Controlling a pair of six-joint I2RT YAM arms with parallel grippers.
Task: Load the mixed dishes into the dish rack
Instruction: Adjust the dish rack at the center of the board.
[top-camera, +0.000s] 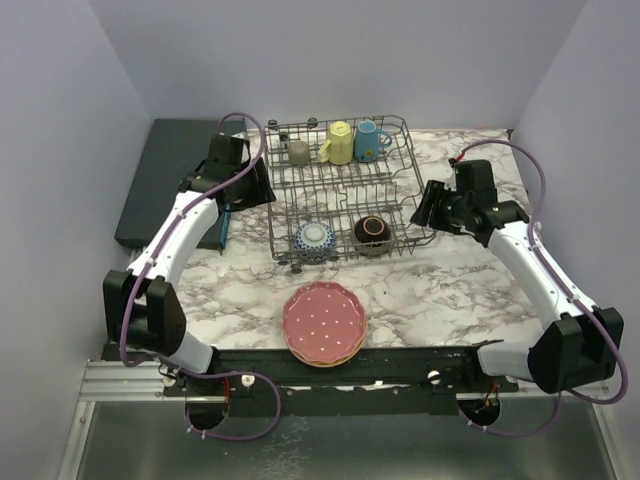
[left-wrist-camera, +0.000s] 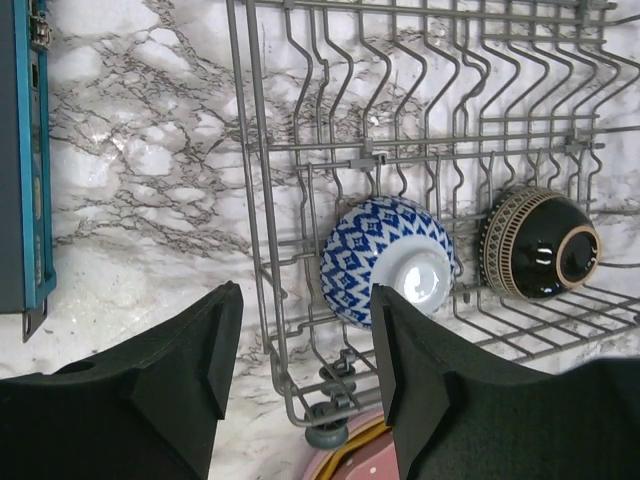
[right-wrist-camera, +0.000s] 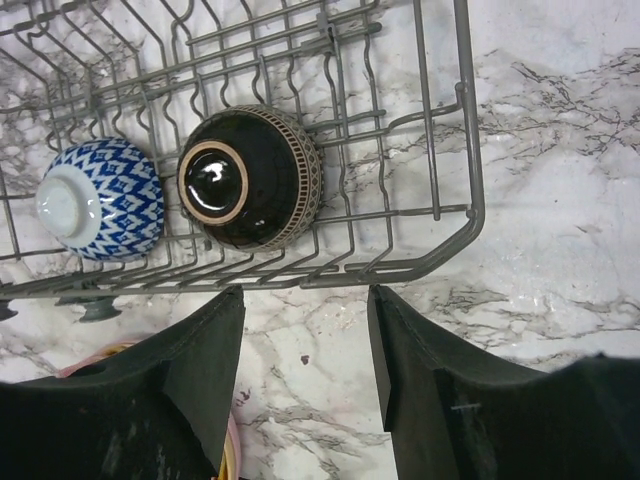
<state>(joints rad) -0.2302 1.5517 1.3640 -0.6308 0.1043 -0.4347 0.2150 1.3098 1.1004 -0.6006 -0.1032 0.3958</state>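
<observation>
The grey wire dish rack (top-camera: 392, 178) stands mid-table. Its back row holds an olive-grey mug (top-camera: 297, 152), a yellow mug (top-camera: 339, 143) and a blue mug (top-camera: 370, 141). At its front lie a blue patterned bowl (top-camera: 314, 240) and a brown bowl (top-camera: 372, 232), both upside down. A pink dotted plate (top-camera: 324, 322) tops a stack near the front edge. My left gripper (top-camera: 258, 185) hovers open over the rack's left rim (left-wrist-camera: 260, 200), the blue bowl (left-wrist-camera: 390, 262) just beyond it. My right gripper (top-camera: 428, 205) hangs open off the rack's right front corner (right-wrist-camera: 470, 150), near the brown bowl (right-wrist-camera: 250, 178). Neither holds anything.
A flat dark teal slab (top-camera: 170, 180) lies left of the rack; its blue edge (left-wrist-camera: 22, 150) shows in the left wrist view. The plate stack's rim (left-wrist-camera: 350, 455) sits just below the rack's round foot (left-wrist-camera: 325, 435). Grey walls close in on three sides.
</observation>
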